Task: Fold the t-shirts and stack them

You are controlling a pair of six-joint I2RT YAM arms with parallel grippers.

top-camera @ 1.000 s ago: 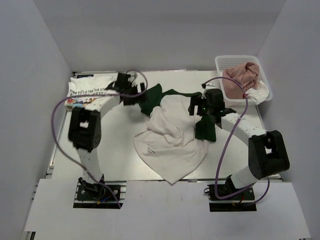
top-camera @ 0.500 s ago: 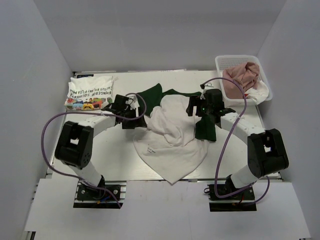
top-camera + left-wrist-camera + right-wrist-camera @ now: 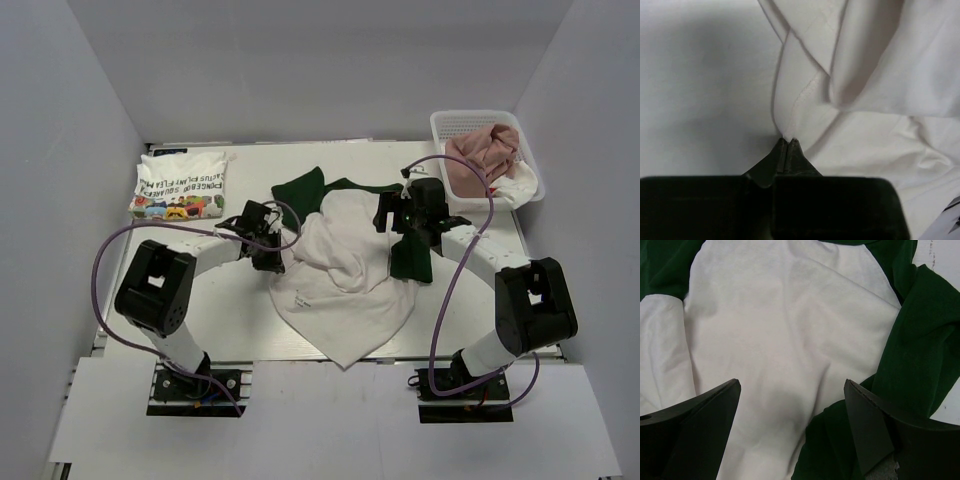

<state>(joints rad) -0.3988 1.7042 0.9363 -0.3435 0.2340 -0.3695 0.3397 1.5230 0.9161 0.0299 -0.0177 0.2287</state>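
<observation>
A white t-shirt (image 3: 340,285) with dark green sleeves (image 3: 300,190) lies crumpled in the middle of the table. My left gripper (image 3: 271,260) sits low at its left edge. In the left wrist view its jaws are pressed together (image 3: 788,140), pinching the hemmed edge of the white cloth (image 3: 805,95). My right gripper (image 3: 399,222) hangs open over the shirt's right side. Between its wide-apart fingers lie white cloth (image 3: 785,330) and a green sleeve (image 3: 925,340), with nothing held. A folded white t-shirt with lettering and cartoon figures (image 3: 182,185) rests at the back left.
A white lattice basket (image 3: 452,120) stands at the back right. It holds a dusty pink t-shirt (image 3: 480,160) with some white cloth (image 3: 520,190) beside it. Grey walls close in the left, right and back sides. Purple cables loop off both arms.
My left arm swung from beside the folded shirt at the back left down to the green-sleeved shirt's left edge, and its jaws closed there. The right arm stayed put.
</observation>
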